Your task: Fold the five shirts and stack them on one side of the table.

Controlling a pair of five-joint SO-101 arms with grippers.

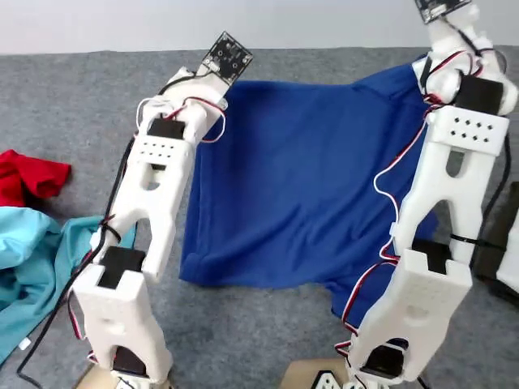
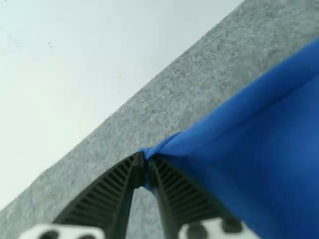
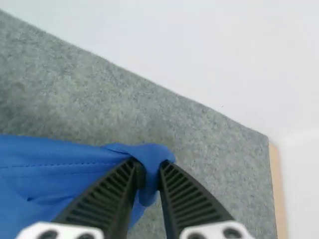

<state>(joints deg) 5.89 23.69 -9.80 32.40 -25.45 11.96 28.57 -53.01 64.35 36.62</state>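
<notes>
- Left pincer [image 2: 146, 167]: the black ribbed jaws are pressed together on a pinched corner of the blue shirt [image 2: 259, 149]. The cloth fans away from the tips to one side.
- Right pincer [image 3: 148, 169]: the jaws are clamped on another bunched corner of the same shirt. A small fold of blue cloth bulges between and over the tips.
- Blue shirt, high view: it lies spread across the middle of the bench [image 1: 65, 105] between the two arms. Its far edge runs from one held corner to the other. Its near edge rests on the grey surface and is partly covered by the right arm [image 1: 446, 203].
- Left arm [image 1: 154, 211] and right arm: both are white with red and white wires. They extend from the near side of the bench toward the far side, one along each side of the shirt.
- Bench: it is covered in grey felt, and a pale wall stands behind its far edge.
- Red shirt [image 1: 28, 178] and teal shirt [image 1: 32, 251]: both lie crumpled at the left side of the bench, just beside each other. The teal one reaches under the left arm near its base.
</notes>
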